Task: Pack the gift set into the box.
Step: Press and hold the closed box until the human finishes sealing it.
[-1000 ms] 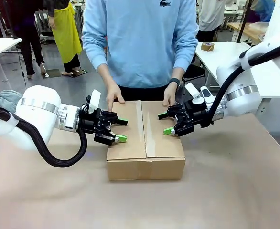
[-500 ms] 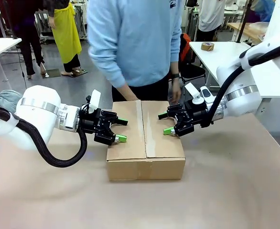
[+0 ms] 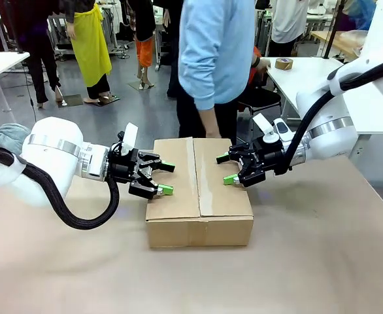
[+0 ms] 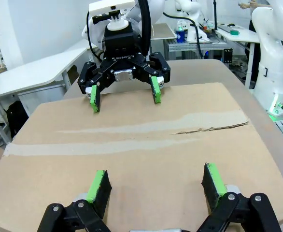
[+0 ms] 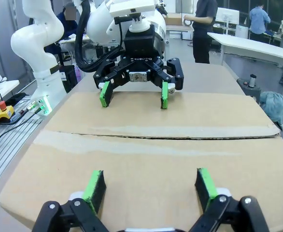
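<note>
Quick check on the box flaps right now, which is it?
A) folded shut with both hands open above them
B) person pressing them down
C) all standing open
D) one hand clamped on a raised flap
A: the box has its flaps lying flat along the centre seam, with the left hand and right hand open over its two ends.

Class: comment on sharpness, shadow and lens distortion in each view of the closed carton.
Front view: evenly lit, box sharp, soft shadow at its base. Left wrist view: wide-angle stretch, left gripper looms large. Right wrist view: same bulging perspective, right gripper crisp, background people soft.
</note>
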### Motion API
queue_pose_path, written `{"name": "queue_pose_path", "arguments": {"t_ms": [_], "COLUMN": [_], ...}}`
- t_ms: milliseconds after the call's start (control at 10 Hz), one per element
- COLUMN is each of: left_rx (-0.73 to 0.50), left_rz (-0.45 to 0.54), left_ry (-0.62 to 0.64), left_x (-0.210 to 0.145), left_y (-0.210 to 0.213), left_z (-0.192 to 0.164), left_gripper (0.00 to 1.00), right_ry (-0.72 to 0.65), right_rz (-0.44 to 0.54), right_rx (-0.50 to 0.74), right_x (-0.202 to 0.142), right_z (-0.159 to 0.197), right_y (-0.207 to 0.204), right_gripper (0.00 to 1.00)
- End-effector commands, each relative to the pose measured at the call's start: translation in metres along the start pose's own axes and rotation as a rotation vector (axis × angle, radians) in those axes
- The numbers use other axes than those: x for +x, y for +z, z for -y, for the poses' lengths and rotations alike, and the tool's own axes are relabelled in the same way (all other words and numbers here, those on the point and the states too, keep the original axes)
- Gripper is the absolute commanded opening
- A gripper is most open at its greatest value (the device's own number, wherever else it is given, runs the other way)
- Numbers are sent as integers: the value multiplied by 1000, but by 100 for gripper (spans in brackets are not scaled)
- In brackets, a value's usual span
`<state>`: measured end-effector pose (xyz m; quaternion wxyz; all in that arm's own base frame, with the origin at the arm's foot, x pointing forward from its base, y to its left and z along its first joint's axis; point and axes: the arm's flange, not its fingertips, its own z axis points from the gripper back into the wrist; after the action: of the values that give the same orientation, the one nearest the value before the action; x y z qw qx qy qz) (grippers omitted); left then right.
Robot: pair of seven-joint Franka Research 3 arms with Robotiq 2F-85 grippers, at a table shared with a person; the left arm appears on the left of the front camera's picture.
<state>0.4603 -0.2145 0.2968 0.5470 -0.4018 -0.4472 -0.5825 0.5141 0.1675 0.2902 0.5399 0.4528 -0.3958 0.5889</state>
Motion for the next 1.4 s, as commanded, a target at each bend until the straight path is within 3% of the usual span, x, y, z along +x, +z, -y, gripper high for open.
{"name": "queue_pose_path", "arguments": {"t_ms": [0, 1300], "left_rx": [-2, -2], "left_rz": [4, 4], "left_ry": [-17, -17], "left_x": [-2, -2], "left_y": [0, 0], "left_z": [2, 2], "left_gripper": [100, 100], "right_ry": [1, 1], "right_rz": [-9, -9], "right_rx": [-1, -1], "right_x": [-1, -1], "right_z": [0, 0], "right_y": [-1, -1], "right_gripper": [100, 100]}}
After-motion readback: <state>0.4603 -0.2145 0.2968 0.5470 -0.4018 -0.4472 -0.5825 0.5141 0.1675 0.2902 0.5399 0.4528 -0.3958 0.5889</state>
